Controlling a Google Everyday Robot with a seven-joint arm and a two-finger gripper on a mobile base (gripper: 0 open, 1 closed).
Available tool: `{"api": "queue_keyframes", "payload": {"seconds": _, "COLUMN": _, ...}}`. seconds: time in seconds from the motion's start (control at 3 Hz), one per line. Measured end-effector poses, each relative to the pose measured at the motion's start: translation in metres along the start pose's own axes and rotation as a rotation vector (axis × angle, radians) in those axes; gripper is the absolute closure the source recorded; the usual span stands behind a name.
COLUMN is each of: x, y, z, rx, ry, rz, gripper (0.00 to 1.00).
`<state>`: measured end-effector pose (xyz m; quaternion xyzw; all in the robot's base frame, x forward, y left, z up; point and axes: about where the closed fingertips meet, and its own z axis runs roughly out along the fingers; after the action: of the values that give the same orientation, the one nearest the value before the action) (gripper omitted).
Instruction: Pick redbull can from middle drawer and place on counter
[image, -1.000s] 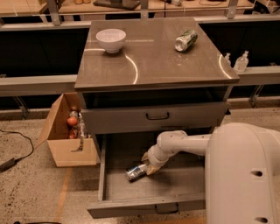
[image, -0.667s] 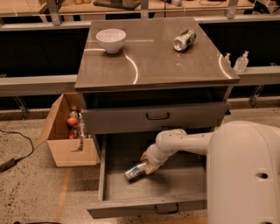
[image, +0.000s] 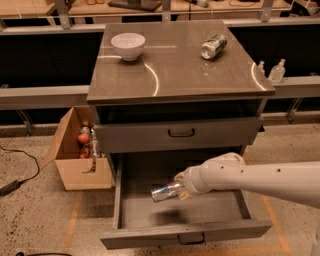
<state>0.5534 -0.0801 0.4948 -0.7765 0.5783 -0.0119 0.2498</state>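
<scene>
Claw (image: 181, 189): clamped on one end of the silver can (image: 164, 192), inside the open drawer (image: 210, 212) at its middle. The can lies nearly level, its free end pointing left and drooping a little. A shadow on the drawer floor right beneath suggests the can hangs clear of the floor.

Arm (image: 250, 177): enters from the right, crossing over the drawer's right wall.

Assessment: the pick appears made; the transfer to the table (image: 175, 75) is not yet done.

Recommendations for the step in hand:
- Draw the can out toward the drawer front before rising, since the closed upper drawer front (image: 181, 132) and the table edge overhang the rear of the drawer.
- Keep the grip firm; an end-held can may swing or slip.
- Clear the table's front edge fully before moving inward.
- Set down in the bare centre-front area, away from the white bowl (image: 128, 45) at rear left and the green-marked can (image: 214, 46) lying at rear right.
- Release only once the can rests; laid sideways, it may roll.
</scene>
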Motion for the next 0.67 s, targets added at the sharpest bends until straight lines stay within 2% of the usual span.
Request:
{"api": "queue_keyframes", "payload": {"seconds": 0.33, "x": -0.006, "y": 0.023, "z": -0.065, "rx": 0.086, "ry": 0.049, "rz": 0.075, "gripper": 1.0}}
{"api": "queue_keyframes", "payload": {"seconds": 0.67, "x": -0.021, "y": 0.047, "z": -0.127, "rx": 0.134, "ry": 0.095, "rz": 0.082, "gripper": 1.0}}
